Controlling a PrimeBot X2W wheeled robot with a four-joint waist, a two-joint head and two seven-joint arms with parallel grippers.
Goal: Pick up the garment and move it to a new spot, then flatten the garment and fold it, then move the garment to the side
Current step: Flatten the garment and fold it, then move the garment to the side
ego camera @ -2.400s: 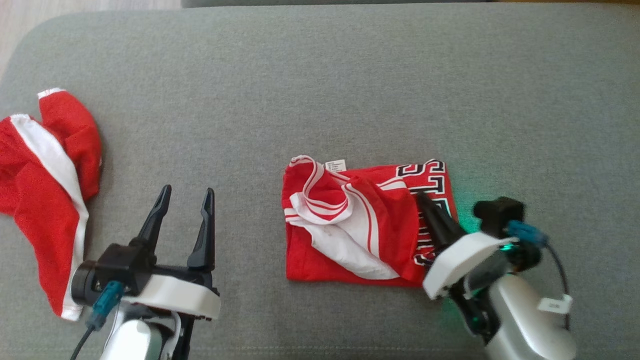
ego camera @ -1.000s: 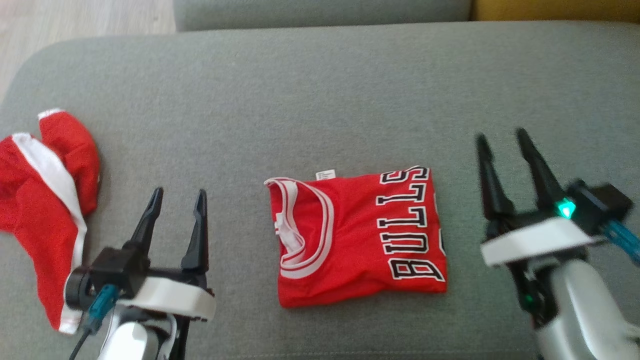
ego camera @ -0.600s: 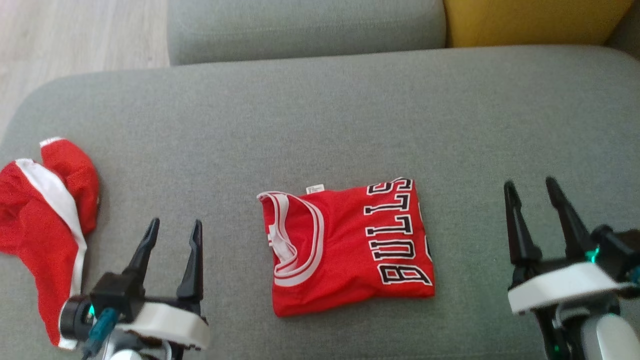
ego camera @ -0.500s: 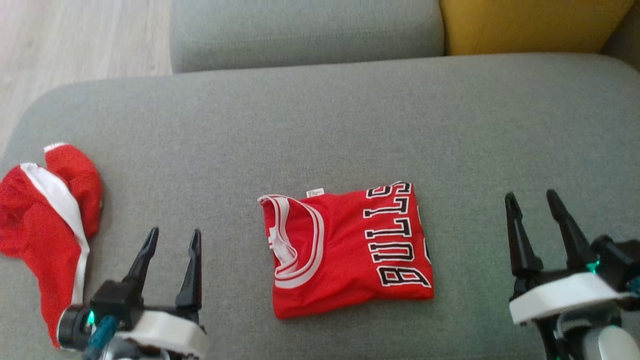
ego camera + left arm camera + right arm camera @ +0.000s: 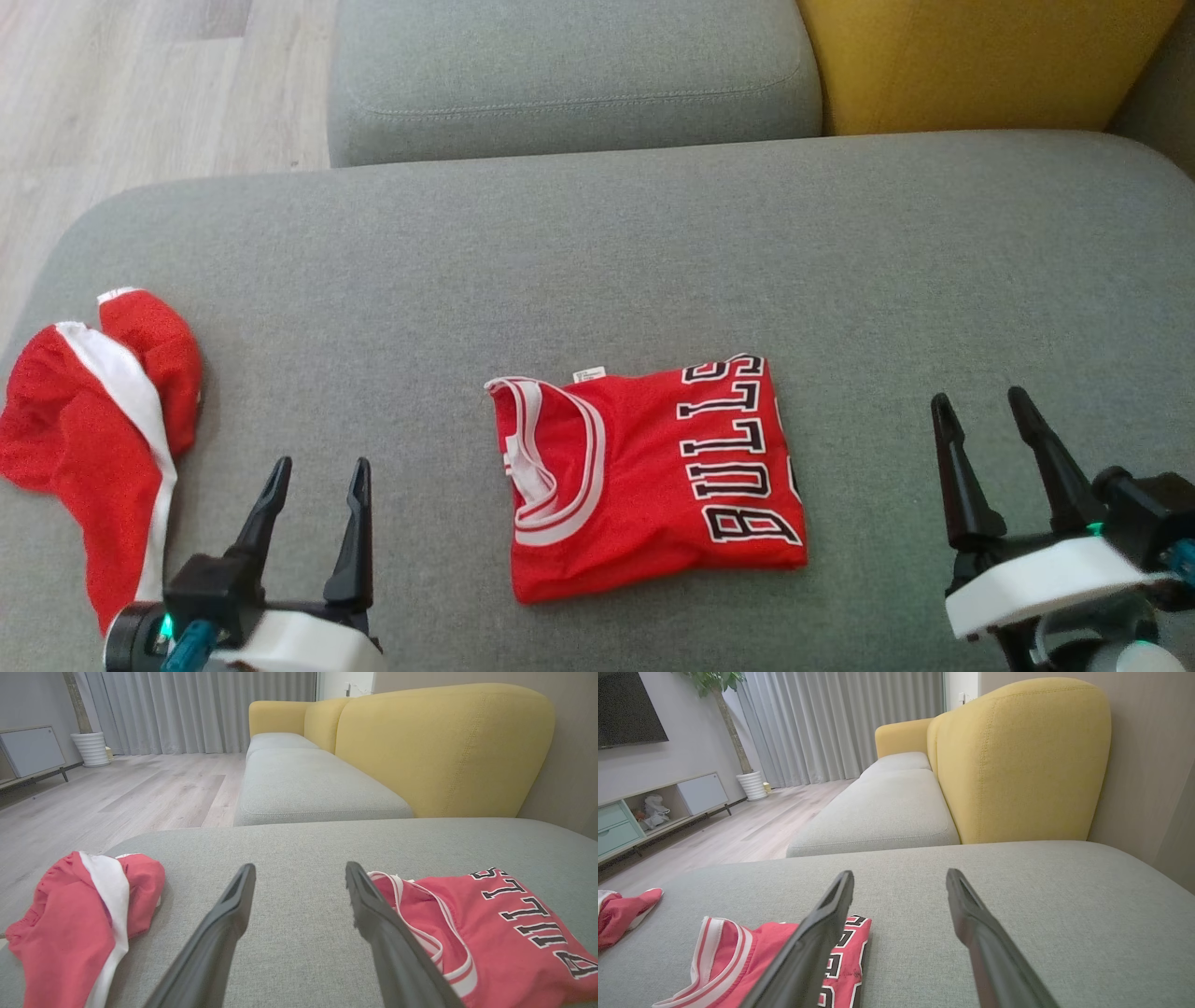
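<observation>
Red jersey: folded into a compact rectangle and lying flat on the grey seat cushion, toward 6 o'clock from the middle of the head view. Its white-striped collar is on its 9 o'clock side, the black-and-white "BULLS" lettering on its 3 o'clock side, and a small white tag at its 12 o'clock edge.
Left pincer: at 7 o'clock in the head view, fingers spread wide with nothing between them. It is clear of the jersey, which lies toward its 3 o'clock.
Right pincer: at 4 o'clock, fingers likewise parted and empty, over bare cushion. The jersey is well apart toward its 9 o'clock.
Second red garment: crumpled, with a white band, at 8 o'clock near the seat cushion's rounded edge, apart from the jersey.
Grey far cushion: at 12 o'clock, beyond the seat cushion.
Yellow backrest: at 1 o'clock.
Wood floor: at 11 o'clock.
</observation>
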